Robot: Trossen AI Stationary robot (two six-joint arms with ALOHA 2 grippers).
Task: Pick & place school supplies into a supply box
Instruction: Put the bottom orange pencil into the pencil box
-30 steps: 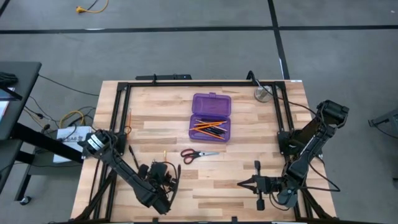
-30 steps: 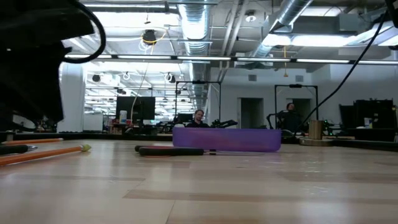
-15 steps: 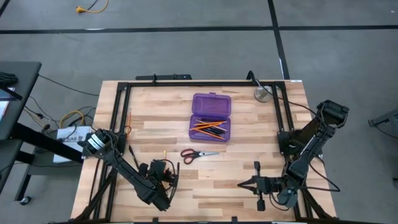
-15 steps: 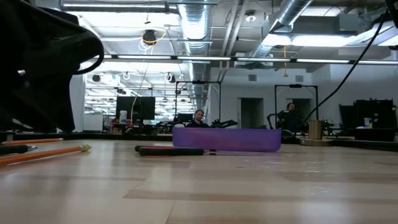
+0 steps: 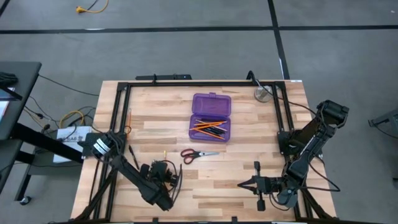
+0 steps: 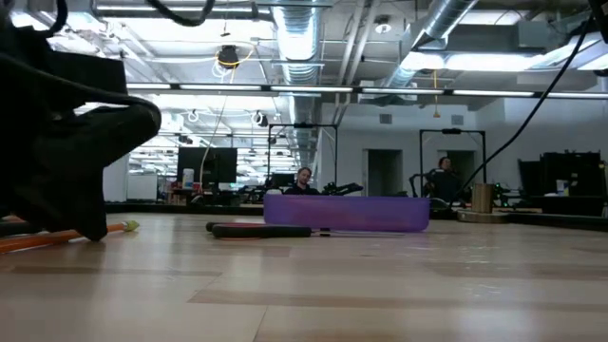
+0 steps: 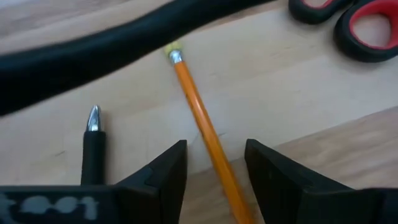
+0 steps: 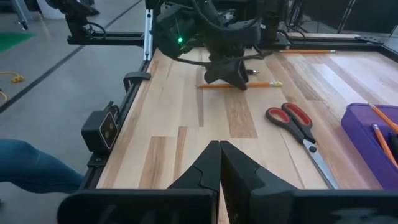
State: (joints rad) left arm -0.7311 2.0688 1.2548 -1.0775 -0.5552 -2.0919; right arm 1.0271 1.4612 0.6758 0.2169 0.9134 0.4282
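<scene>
Left gripper: fingers spread, one on each side of an orange pencil lying flat on the desk; not yet pinching it. A black pen lay just beside the fingers; scissors with red-and-black handles lay beyond the pencil's eraser end.

Right gripper: fingers pressed together, holding nothing, near the desk's front edge, well apart from the supplies.

Purple supply box: open mid-desk, pencils and pens inside; the scissors lay just beside it, between it and both grippers.
</scene>
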